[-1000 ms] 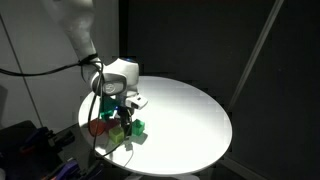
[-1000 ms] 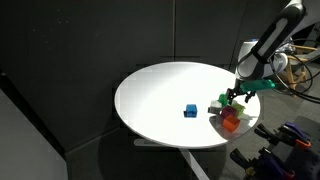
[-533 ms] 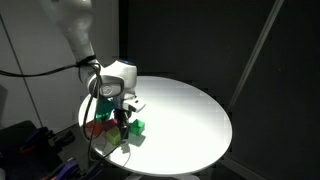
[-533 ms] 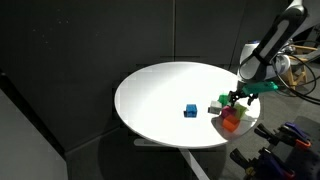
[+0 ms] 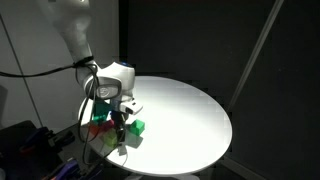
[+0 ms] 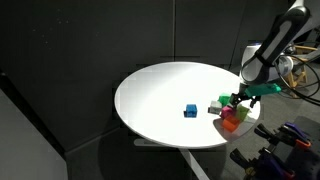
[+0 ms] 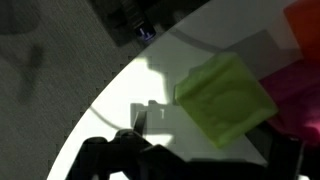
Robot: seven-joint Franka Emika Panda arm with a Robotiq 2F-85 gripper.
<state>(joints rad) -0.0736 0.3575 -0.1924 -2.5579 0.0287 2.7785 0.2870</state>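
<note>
Hovering open jaws, lime block (image 7: 225, 98) just ahead, being pushed

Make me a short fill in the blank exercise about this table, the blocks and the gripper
1. The round table is ____ in colour.
2. Apart from the pile at the table's edge lies one block, coloured ____.
3. The gripper hangs over the pile with its jaws ____.

Missing words: white; blue; open.

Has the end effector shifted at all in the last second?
Yes, slightly. In an exterior view the end effector has drifted farther from the blue block, over the coloured blocks toward the rim of the table.
</note>
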